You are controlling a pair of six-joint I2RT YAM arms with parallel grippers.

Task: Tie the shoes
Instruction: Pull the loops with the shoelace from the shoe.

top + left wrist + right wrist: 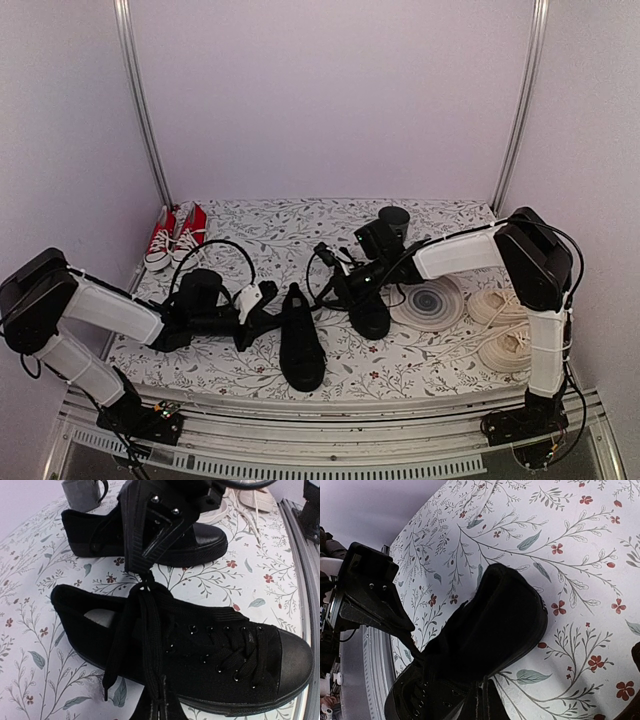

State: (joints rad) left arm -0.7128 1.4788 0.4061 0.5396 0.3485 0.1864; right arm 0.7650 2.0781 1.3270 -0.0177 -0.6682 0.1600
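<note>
The left gripper (146, 577) is pinching a lace (150, 625) of the near black shoe (300, 345) on the desk (420, 375). The right gripper (345, 272), pressed together, seems to be holding a lace of the same shoe. Draw each lace taut gently so the shoe doesn't drag.

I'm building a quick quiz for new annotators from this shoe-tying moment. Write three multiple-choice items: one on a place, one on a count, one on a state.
1. Where do the small red sneakers stand in the top view?
A. far left corner of the table
B. beside the right arm's base
C. on the round disc

2. How many black shoes are on the table?
A. one
B. two
C. four

3. What is the left gripper doing?
A. hanging open above the table
B. shut on the lace
C. gripping a cream sneaker

Answers:
1 A: they sit at the far left edge by the wall.
2 B: the nearer black shoe and the farther black shoe are the only black ones.
3 B: the left wrist view shows its tips pinched on the black lace rising from the nearer shoe.
</note>
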